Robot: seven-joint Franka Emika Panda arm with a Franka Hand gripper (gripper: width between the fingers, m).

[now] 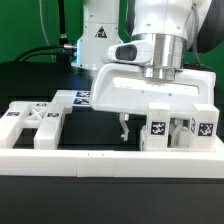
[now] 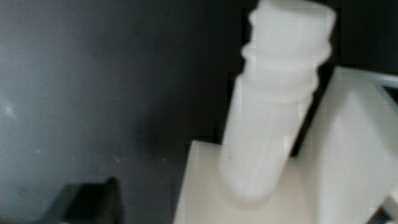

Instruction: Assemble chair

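My gripper (image 1: pixel 150 128) hangs over the chair parts at the exterior view's right, just behind the border rail. Its jaws stand wide apart, straddling a white blocky part with a square tag (image 1: pixel 158 131). A second tagged part (image 1: pixel 205 126) stands right beside it. In the wrist view a white ribbed, rounded post (image 2: pixel 281 90) rises from a flat white piece (image 2: pixel 338 165) between the jaws. One dark finger (image 2: pixel 89 198) shows with a gap between it and the white piece. The other finger is hidden.
A white part with a cross-shaped cut-out (image 1: pixel 35 122) lies at the exterior view's left. Flat tagged pieces (image 1: pixel 80 98) lie behind it. The long low white border rail (image 1: pixel 100 160) runs along the front. The robot base (image 1: pixel 100 40) stands behind.
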